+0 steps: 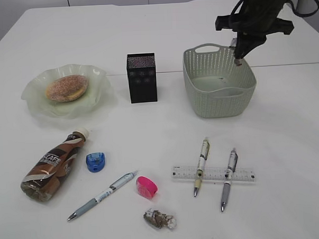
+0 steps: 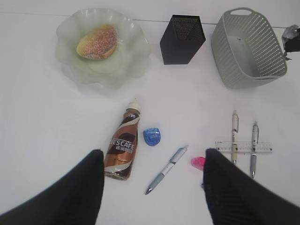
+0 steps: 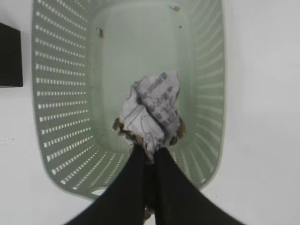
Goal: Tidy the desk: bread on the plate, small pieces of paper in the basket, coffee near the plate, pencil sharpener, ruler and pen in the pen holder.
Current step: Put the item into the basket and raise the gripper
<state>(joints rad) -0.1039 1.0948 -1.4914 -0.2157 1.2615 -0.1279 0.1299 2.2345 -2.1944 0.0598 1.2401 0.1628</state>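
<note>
Right wrist view shows the right claw (image 3: 149,154) pressed together on a crumpled wad of paper (image 3: 152,112), hanging over the open basket (image 3: 65,117), whose floor is bare but for a few crumbs. So one small piece of paper is about to go in, by my reading, not yet dropped.

Done so far: the bread (image 1: 67,88) lies on the plate (image 1: 37,103). Left to do: the second paper wad (image 1: 160,219) sits near the front edge of the worktop (image 1: 288,145); the coffee (image 1: 51,167) lies on its side, just in front of the plate, and may count as near already. Two pens (image 1: 201,159) (image 1: 228,172) lie across the ruler (image 1: 212,174), a third pen (image 1: 102,196) rests apart, and the blue sharpener (image 1: 95,161) and pink sharpener (image 1: 146,187) are both outside the pen holder (image 1: 142,78).

The left claw (image 2: 152,187) is spread and empty, high up to the left.

Open room lies right of the basket and along the far side; the front edge is crowded.
</note>
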